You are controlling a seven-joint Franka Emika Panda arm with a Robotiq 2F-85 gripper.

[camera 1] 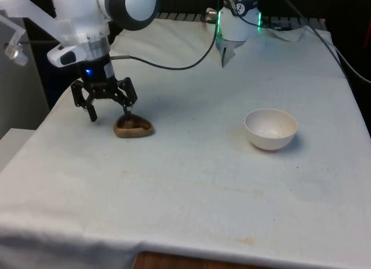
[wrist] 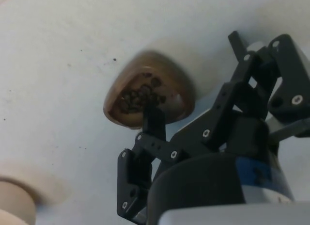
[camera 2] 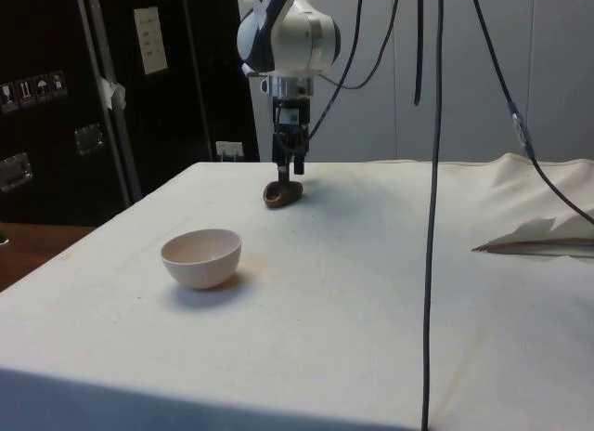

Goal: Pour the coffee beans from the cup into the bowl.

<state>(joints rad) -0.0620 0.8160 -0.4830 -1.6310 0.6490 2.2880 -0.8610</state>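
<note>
Black two-finger tool (camera 1: 109,113) spread wide, gripping nothing, one finger (wrist: 154,119) dipping at the rim of the small brown rounded cup (camera 1: 133,127) of dark coffee beans (wrist: 139,96). Cup low on the white-clothed tabletop (camera 1: 191,182), white ceramic bowl (camera 1: 271,128) well apart toward the front view's right. Off-centre straddle (one finger over the beans): likely to tip or shove the cup on closing, scattering beans onto the cloth.

We see a brown cup (wrist: 147,91) standing on the white cloth (wrist: 58,65), dark coffee beans (wrist: 138,96) heaped inside it. Our black gripper (wrist: 198,84) hangs spread wide just above, one fingertip (wrist: 154,116) over the cup's rim, the other beyond the cup. A pale bowl's (wrist: 14,205) rim lies well apart.
</note>
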